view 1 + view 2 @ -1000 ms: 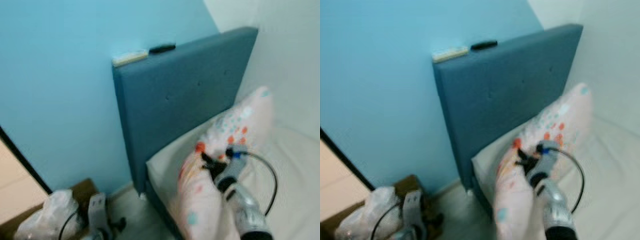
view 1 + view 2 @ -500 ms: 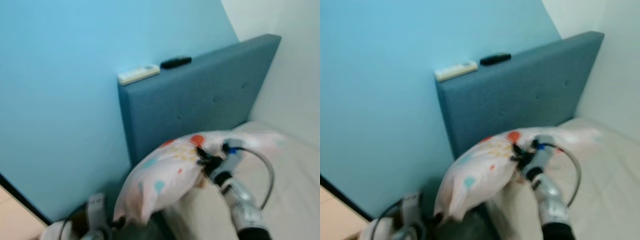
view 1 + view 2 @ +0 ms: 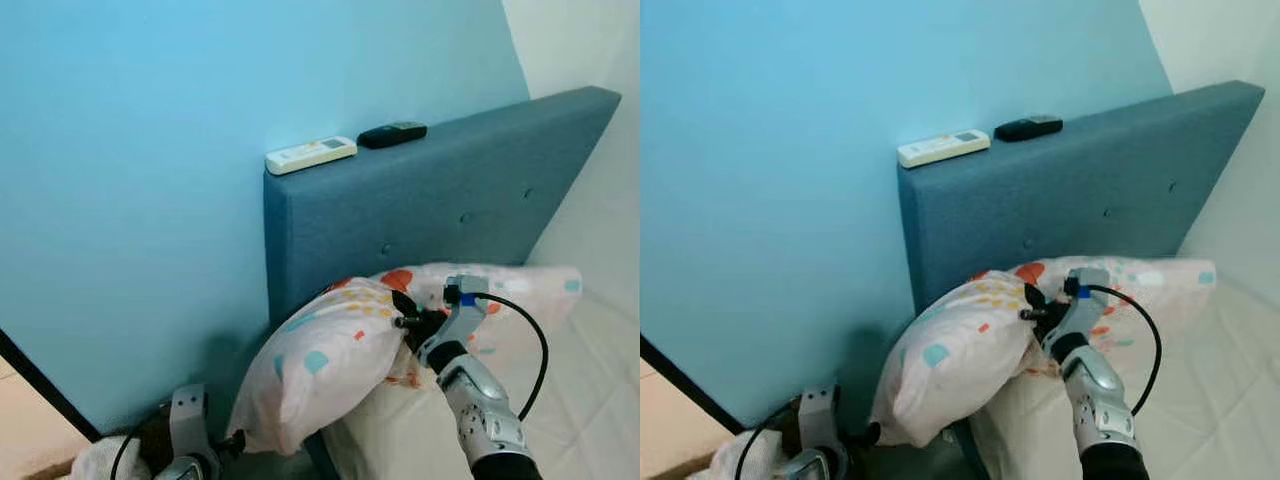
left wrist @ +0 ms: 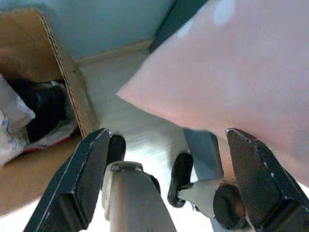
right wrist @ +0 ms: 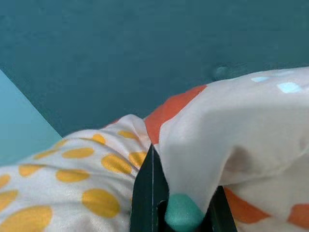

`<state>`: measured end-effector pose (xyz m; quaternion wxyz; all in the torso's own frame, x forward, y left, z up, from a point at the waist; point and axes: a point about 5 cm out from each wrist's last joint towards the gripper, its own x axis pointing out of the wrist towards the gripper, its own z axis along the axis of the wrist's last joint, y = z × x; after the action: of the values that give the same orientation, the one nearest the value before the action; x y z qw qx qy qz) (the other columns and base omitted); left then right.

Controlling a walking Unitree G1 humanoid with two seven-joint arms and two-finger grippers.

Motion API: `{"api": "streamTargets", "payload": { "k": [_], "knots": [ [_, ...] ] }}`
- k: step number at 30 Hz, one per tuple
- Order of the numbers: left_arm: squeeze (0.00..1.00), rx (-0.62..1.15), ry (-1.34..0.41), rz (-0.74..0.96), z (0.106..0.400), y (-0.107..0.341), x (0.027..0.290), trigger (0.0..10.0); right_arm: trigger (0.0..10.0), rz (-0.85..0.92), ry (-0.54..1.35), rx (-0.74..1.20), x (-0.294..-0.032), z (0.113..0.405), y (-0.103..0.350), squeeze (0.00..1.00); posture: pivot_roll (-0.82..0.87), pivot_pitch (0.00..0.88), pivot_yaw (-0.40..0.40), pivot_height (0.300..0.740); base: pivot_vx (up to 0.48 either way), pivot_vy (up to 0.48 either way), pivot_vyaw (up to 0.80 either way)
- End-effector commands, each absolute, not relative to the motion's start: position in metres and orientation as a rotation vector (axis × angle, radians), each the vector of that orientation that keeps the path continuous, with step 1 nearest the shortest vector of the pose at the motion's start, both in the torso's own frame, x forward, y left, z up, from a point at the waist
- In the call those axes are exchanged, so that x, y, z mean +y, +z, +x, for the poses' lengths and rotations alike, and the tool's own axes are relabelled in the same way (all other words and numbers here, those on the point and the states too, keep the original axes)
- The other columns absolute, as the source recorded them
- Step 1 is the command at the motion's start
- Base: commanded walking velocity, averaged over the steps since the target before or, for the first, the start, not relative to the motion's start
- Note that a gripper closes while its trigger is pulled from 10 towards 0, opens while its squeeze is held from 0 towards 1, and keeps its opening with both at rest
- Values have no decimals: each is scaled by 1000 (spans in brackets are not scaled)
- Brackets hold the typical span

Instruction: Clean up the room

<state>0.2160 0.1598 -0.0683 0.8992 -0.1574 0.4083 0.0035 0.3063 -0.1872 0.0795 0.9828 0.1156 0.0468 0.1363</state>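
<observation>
Right gripper [image 3: 405, 322] is pinched tight on a fold of the pillow [image 3: 330, 360], fabric bunched between the black fingers [image 5: 145, 193] w/ a teal-green dot of its print showing. Pillow lies along the head end of the bed [image 3: 590, 400], against the blue headboard [image 3: 440, 220], but its left end hangs out past the mattress's left edge, over the floor. Left gripper [image 4: 166, 181] sits low beside the bed, fingers spread wide, nothing in them, pillow's overhanging corner just above, cardboard box [image 4: 58, 96] nearby. Risk, as judged: grip is on a thin fold only, so cloth could slip; if let go now, the overhang may tip the pillow off the edge. Two remotes [image 3: 311, 154] rest on the headboard's top edge; a bump could knock them down.
</observation>
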Motion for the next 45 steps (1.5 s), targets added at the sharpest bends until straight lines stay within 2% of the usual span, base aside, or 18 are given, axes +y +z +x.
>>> {"api": "streamTargets", "payload": {
  "k": [1,6,9,16,17,18,21,22,26,29,36,45],
  "knots": [
    [0,842,30,-330,216,-68,164,10000,10000,176,273,43,-190,313,92,0,5,0,-13,740,0,0,0],
    [0,840,23,-330,210,-71,167,10000,10000,-2,194,65,-216,327,98,0,24,23,-17,740,0,0,0],
    [0,843,27,-326,204,-73,172,10000,10000,-74,189,46,-221,336,108,0,40,48,-22,740,0,0,0],
    [0,856,41,-311,193,-78,181,10000,10000,-205,239,9,-212,358,131,0,62,85,-25,740,0,0,0],
    [0,857,42,-306,190,-79,184,10000,10000,-247,257,2,-206,364,136,0,86,121,-30,740,0,0,0],
    [0,857,42,-306,190,-79,184,10000,10000,-247,257,2,-206,364,136,0,86,121,-30,740,0,0,0],
    [0,855,44,-294,176,-82,196,10000,10000,-404,257,-11,-194,381,154,0,134,170,-31,740,0,0,0],
    [0,847,44,-293,172,-83,201,10000,10000,-516,192,-15,-201,389,168,0,157,198,-30,740,0,0,0],
    [0,838,43,-290,167,-83,207,10000,10000,-602,101,-31,-215,395,186,0,177,223,-26,740,0,0,0],
    [0,837,40,-283,157,-84,214,10000,10000,-748,-10,-45,-234,399,208,0,193,248,-26,740,0,0,0],
    [0,860,52,-280,143,-88,219,10000,10000,-840,-102,-103,-250,401,236,0,200,273,-23,740,0,0,0],
    [0,865,32,-281,135,-90,218,10000,10000,-843,-284,-347,-261,401,309,0,203,287,-13,740,0,0,0]
  ]
}}
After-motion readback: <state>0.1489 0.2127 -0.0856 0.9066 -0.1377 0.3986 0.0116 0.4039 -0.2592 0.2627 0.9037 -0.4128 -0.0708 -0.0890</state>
